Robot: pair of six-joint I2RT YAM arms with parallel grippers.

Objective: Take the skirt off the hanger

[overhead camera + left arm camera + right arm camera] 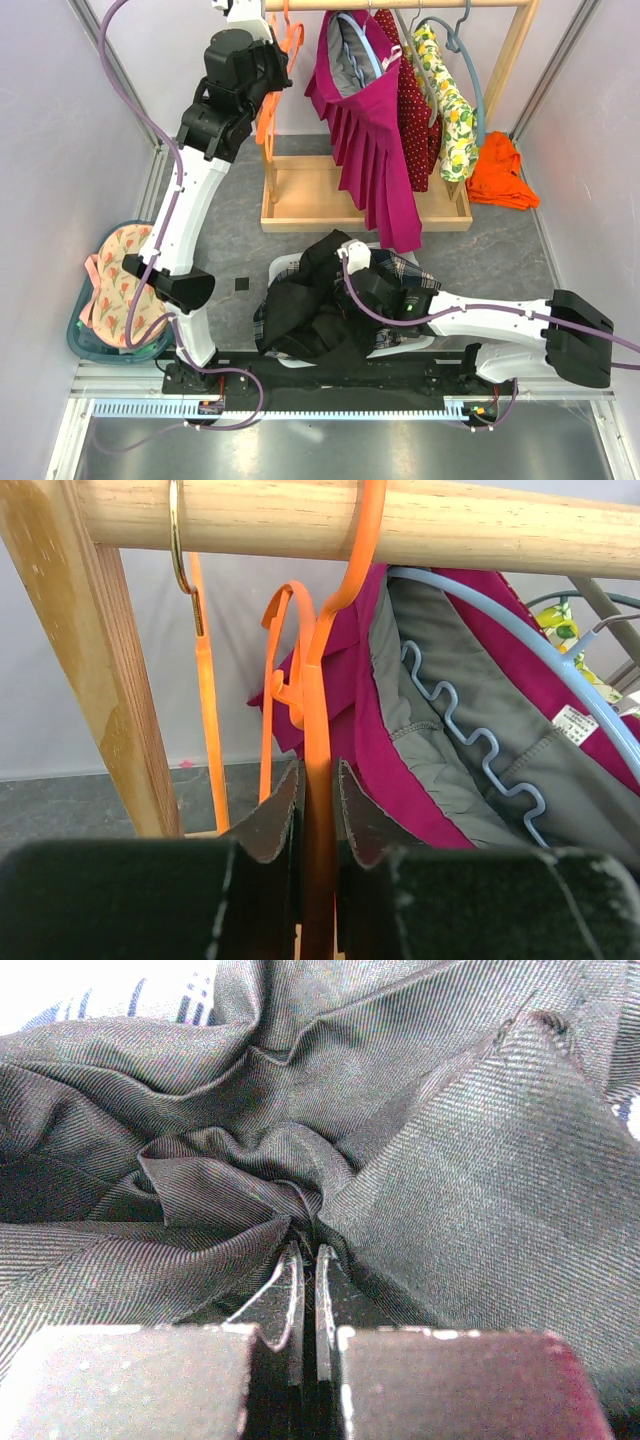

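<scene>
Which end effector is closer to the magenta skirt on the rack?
Left. The left end effector grips the orange hanger at the rail, beside the magenta skirt; the right end effector is down at the basket, pinching the black garment.

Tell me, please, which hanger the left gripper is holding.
The orange hanger whose hook rides the wooden rail beside the magenta skirt; the left gripper is shut on its neck, unlike the light-blue hanger.

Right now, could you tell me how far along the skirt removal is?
Apparently done: the dark twill garment lies bunched in the white basket, off the orange plastic hanger. In hand: right gripper pinches that fabric; left gripper clamps the hanger. Remaining: release both.
</scene>
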